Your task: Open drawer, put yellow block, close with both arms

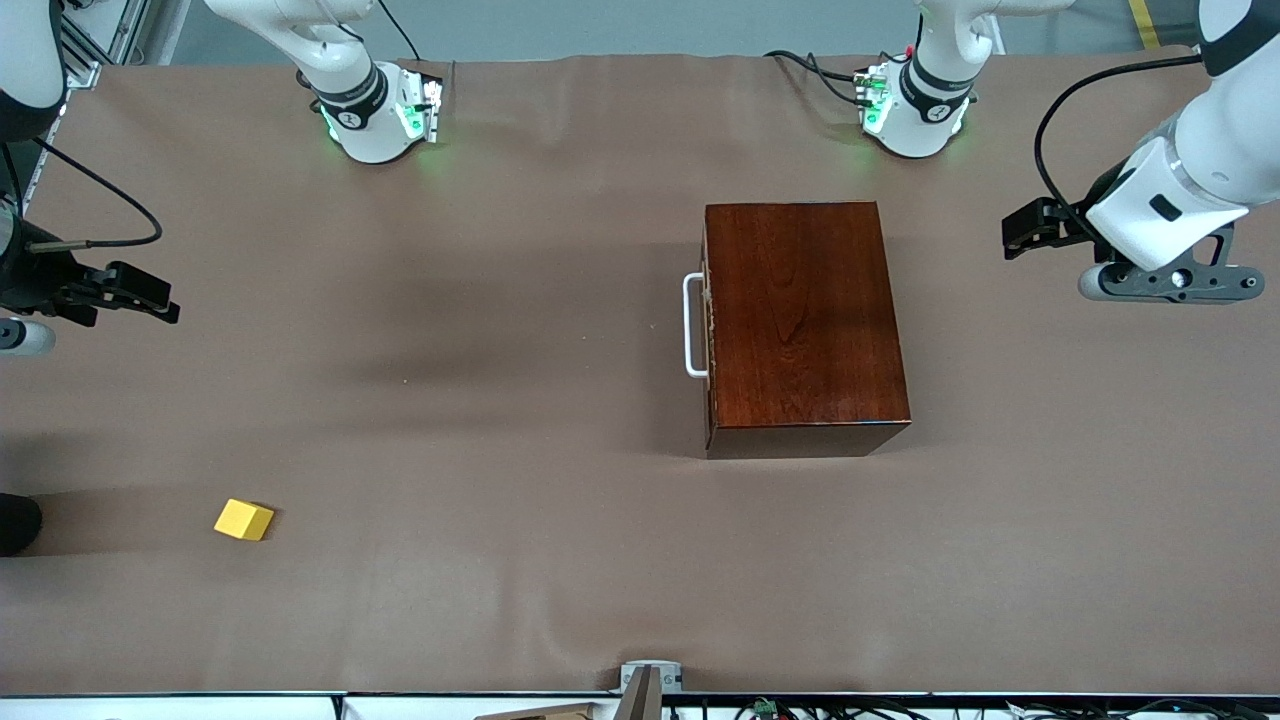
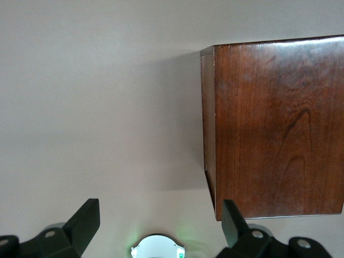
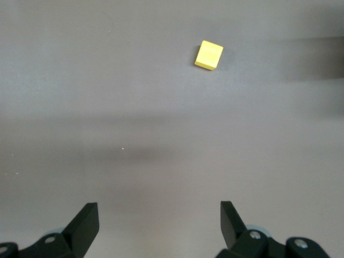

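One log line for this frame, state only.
drawer: shut | block: on table, right arm's end | left pincer: open, beside box | right pincer: open, over table

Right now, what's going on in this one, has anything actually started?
Nothing is being handled yet. The drawer sits shut in the wooden box, its white handle facing the right arm's end of the table. The yellow block lies alone on the table, nearer the front camera, toward that same end. The left gripper hangs open beside the box, and the right gripper hangs open over bare table short of the block.
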`<state>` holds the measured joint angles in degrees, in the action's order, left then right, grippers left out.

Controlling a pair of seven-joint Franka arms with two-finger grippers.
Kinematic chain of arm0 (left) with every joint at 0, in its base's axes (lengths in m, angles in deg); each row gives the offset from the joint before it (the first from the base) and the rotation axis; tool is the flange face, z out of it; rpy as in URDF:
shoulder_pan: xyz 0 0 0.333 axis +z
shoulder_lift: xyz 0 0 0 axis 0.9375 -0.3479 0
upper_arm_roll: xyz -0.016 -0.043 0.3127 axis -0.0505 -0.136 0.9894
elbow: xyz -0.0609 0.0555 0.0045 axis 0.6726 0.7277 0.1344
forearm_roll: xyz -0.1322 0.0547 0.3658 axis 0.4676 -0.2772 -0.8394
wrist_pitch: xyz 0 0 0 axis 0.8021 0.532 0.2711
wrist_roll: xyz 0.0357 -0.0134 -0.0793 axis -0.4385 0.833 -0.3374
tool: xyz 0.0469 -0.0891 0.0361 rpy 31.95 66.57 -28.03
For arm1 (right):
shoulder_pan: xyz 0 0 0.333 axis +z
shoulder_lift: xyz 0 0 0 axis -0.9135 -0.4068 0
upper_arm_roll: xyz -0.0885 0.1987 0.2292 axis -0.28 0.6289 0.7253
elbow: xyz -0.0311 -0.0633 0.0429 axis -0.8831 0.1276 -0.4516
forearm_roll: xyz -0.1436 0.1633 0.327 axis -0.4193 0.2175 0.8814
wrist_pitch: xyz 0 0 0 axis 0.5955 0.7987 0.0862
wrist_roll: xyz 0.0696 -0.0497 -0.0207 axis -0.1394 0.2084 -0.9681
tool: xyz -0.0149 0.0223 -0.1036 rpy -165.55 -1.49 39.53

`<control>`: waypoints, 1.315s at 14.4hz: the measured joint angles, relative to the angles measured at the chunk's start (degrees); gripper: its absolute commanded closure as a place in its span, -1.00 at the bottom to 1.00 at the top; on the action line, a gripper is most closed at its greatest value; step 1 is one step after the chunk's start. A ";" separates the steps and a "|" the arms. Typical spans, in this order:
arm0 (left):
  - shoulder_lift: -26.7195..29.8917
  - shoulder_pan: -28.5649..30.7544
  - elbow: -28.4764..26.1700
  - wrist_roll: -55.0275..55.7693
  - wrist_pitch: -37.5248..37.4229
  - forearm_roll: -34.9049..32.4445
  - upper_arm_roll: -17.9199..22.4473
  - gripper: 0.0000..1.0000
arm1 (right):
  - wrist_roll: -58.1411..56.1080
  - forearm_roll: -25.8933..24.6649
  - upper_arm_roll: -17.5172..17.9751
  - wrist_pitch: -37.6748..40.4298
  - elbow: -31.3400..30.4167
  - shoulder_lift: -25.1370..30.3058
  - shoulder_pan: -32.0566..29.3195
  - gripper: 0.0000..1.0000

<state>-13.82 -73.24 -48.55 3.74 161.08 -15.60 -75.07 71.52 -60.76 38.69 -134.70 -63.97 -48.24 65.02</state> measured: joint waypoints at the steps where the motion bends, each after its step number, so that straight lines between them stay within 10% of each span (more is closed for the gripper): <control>1: -0.27 0.00 0.00 0.77 0.34 0.01 0.00 -1.00 | 0.00 0.05 0.00 0.00 0.00 0.00 0.00 -1.00; 19: -2.46 -4.94 0.00 10.66 4.10 0.13 -0.19 -1.00 | 0.00 0.13 0.00 -0.01 0.00 0.02 0.00 -1.00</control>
<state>-16.27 -78.18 -48.55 14.41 165.18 -15.47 -75.26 71.52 -60.63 38.69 -134.70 -63.96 -48.22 65.02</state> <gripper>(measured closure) 0.000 0.000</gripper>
